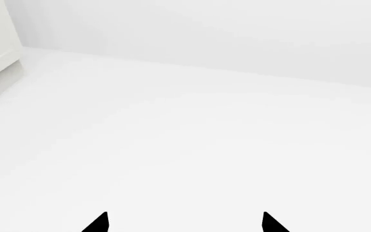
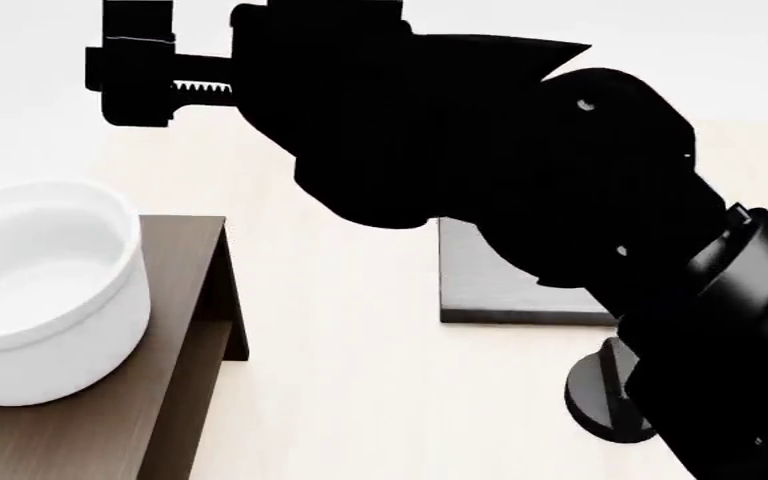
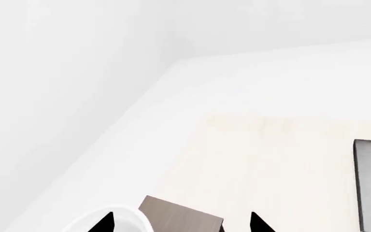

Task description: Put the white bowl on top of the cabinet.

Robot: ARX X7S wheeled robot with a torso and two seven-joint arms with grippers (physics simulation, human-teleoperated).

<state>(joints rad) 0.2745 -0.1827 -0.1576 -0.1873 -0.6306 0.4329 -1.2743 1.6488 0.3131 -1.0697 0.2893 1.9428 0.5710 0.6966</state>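
The white bowl [image 2: 40, 290] stands upright on the cabinet [image 2: 177, 330] top, at the scene's left. The right gripper [image 3: 180, 223] hovers above it, jaws spread, grasping nothing. The left gripper [image 1: 185, 223] is likewise released. Placement appears complete.

White bowl set on the cabinet top

The glossy, deep white bowl [image 2: 37, 290] stands upright and empty on the flat top of the dark brown wood-grain cabinet [image 2: 177, 330], near its far end, with nothing gripping it.
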